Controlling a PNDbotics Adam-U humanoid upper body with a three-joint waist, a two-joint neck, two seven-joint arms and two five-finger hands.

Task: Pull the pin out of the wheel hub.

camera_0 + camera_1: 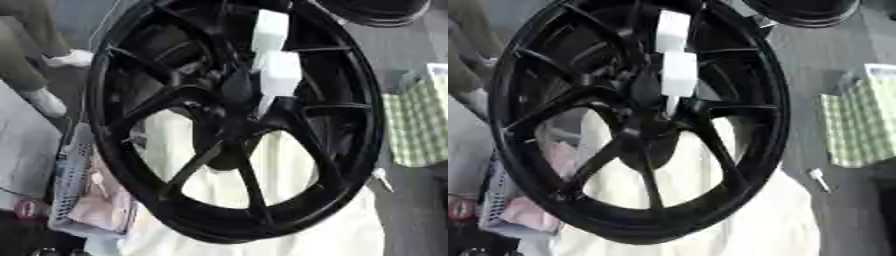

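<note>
Right Up Close on the Black Wheel

Well, the big black spoked alloy wheel (236,120) fills almost everything we can see, lying face up, its rim sweeping from the top of the view down to the bottom. Spokes fan out from the dark hub (647,120) at the centre. Against that hub sit two white blocky pieces (674,55), one above the other, the lower one tapering to a thin pale tip (672,106) that meets the hub. Whether that tip is the pin, I cannot tell, and I cannot make out a pin as such anywhere on the hub.

As for the hands: a dark shape lies just beside the white blocks at the hub, black on black, and I cannot say whether it is a hand or what any fingers are doing, clenched, released or grasping.

Under the wheel lies a cream-coloured cloth (289,220), showing through the gaps between the lower spokes. To the left, a pale perforated basket (66,185) holds something pinkish. Over on the right, a green-and-white checked bag (418,125) sits on the grey floor, and near it a small white object (819,179) lies on that floor. At the top right, part of another dark round rim (802,12) peeks in.
</note>
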